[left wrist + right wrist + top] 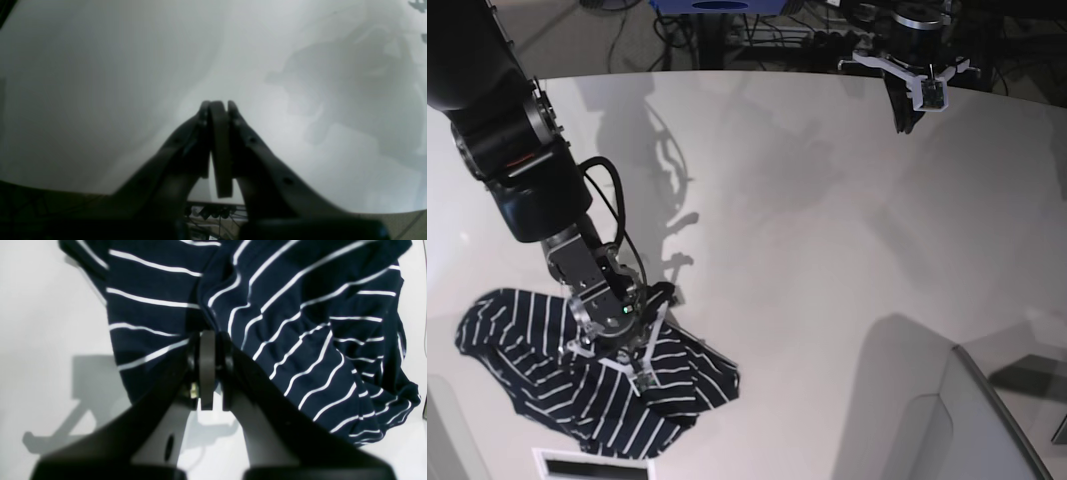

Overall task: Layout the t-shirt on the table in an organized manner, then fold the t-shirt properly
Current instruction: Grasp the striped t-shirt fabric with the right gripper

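Observation:
The t-shirt [527, 340], dark navy with thin white stripes, lies crumpled at the near left of the white table [807, 230]. My right gripper [640, 378] is down on its right part. In the right wrist view the right gripper [208, 335] has its jaws closed at a crease of the t-shirt [300, 306], where the folds run together at the tips. My left gripper [909, 122] hangs shut and empty above the far right of the table. The left wrist view shows the left gripper [218, 103] closed over the bare table [100, 83].
A pale grey raised panel [947, 420] stands at the near right. A white-framed slot [592, 465] sits at the near edge below the shirt. Cables and stands [727, 30] lie beyond the table's far edge. The table's curved edge [66, 191] runs under the left gripper.

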Available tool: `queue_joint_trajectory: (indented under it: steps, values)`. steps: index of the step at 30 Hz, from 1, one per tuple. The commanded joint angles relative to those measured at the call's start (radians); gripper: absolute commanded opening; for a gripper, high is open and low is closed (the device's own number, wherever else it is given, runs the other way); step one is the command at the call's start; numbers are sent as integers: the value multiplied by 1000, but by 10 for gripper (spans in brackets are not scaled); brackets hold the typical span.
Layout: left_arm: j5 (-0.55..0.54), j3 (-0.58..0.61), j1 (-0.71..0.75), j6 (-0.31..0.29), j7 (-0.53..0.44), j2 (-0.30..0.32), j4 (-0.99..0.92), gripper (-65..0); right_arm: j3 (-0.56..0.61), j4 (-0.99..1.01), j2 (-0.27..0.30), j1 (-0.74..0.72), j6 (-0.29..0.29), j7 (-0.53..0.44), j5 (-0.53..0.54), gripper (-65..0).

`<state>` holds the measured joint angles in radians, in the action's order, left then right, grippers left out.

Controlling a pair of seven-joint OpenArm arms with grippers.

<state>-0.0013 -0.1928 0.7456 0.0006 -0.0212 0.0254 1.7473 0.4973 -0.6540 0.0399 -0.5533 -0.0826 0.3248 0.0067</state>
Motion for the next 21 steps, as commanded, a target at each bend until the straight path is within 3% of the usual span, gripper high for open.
queue_joint_trajectory:
  steps: [1, 5, 9, 12, 18, 21]
  values:
    - [1, -1, 7, 6, -26, 5, 15, -650, -4, -19, -2, -34, -9, -16, -6, -644]
    - [1, -1, -11, 6, -26, 5, 1, -650, -5, -19, -5, -23, -9, -16, -4, -608]
    - [1, -1, -14, 6, -26, 5, -5, -650, -5, -19, -24, -12, -9, -16, -4, -447]
    - [1, -1, -14, 6, -26, 5, -5, -650, -5, -19, -25, -12, -9, -19, -4, -369]
    - [4, -1, -14, 6, -26, 6, -5, -650, -5, -17, -25, -18, -15, -26, -4, -372]
    - [2, -1, -14, 6, -26, 6, -5, -650, -64, -10, -24, -18, -15, -59, -7, -374]
